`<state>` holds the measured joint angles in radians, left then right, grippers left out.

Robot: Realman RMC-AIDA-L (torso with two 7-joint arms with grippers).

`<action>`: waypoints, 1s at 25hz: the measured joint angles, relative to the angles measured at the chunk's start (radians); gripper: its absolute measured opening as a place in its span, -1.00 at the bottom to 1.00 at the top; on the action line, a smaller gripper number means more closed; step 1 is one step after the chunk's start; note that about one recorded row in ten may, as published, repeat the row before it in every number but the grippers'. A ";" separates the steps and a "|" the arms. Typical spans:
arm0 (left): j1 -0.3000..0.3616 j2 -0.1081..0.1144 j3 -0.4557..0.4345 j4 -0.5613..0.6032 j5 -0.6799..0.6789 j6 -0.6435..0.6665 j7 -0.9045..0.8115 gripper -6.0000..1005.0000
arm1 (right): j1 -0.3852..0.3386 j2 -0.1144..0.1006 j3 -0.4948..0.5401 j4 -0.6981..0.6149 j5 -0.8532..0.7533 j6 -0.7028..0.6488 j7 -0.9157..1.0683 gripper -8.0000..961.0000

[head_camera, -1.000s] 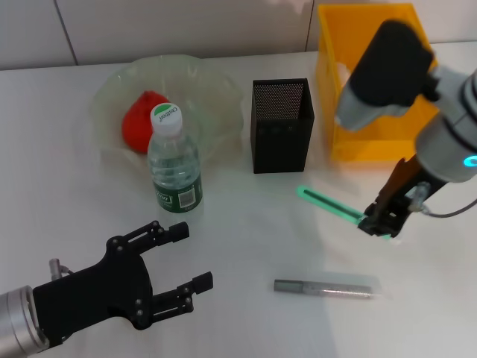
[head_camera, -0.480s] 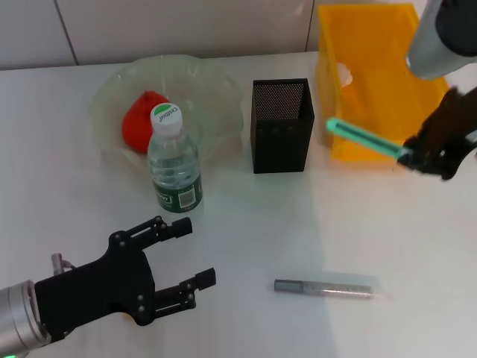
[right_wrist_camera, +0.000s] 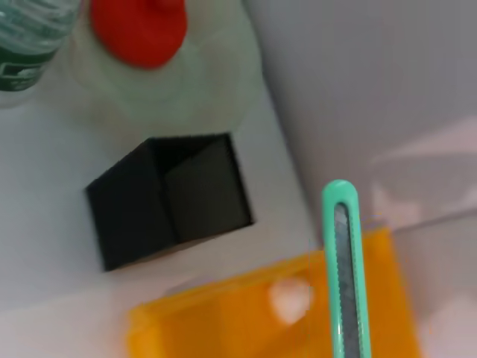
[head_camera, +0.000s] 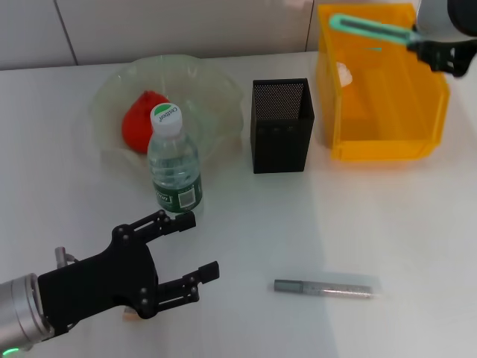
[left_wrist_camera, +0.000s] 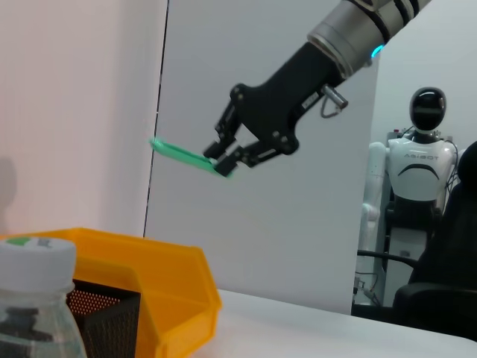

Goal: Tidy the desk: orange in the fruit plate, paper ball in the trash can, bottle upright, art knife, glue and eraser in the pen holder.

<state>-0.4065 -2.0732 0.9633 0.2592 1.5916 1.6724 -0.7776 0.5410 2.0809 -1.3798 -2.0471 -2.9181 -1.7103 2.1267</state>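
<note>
Right gripper [head_camera: 417,37] at 1 o'clock is clamped on the slim green plastic art knife [head_camera: 369,28], raised above the orange plastic bin [head_camera: 387,145]. Left gripper [head_camera: 190,250], fingers apart, hovers at 7 o'clock over the glossy white worktop [head_camera: 358,224] before a pale wall [left_wrist_camera: 298,224].

The green art knife [head_camera: 369,29] sticks out level from the right claw [head_camera: 436,51], high over the yellow trash can [head_camera: 384,145]. The black mesh pen holder [head_camera: 281,127] stands below it, toward the left claw [head_camera: 190,246]. The bottle [head_camera: 174,165] stands upright just beyond that claw, before the plate [head_camera: 216,89] holding the orange [head_camera: 139,119]. A grey glue stick [head_camera: 324,287] lies flat beside the left claw.
</note>
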 joint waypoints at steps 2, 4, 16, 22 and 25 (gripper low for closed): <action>-0.001 0.000 0.000 -0.001 -0.004 0.000 0.000 0.55 | -0.013 0.001 -0.020 0.009 -0.001 0.075 -0.075 -0.60; -0.001 -0.001 0.000 -0.004 -0.011 0.000 -0.001 0.55 | -0.025 0.002 -0.037 0.018 -0.002 0.139 -0.136 -0.60; 0.006 -0.001 0.000 -0.013 -0.043 0.001 -0.002 0.55 | -0.046 -0.011 -0.093 0.134 -0.004 0.362 -0.410 -0.59; 0.011 0.001 0.000 -0.011 -0.045 0.016 0.011 0.55 | -0.039 -0.028 -0.143 0.199 -0.006 0.460 -0.505 -0.58; 0.015 0.002 0.001 -0.010 -0.046 0.023 0.014 0.55 | -0.029 -0.037 -0.169 0.218 -0.006 0.479 -0.552 -0.58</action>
<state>-0.3914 -2.0710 0.9644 0.2491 1.5461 1.6959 -0.7633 0.5119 2.0438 -1.5493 -1.8294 -2.9239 -1.2316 1.5751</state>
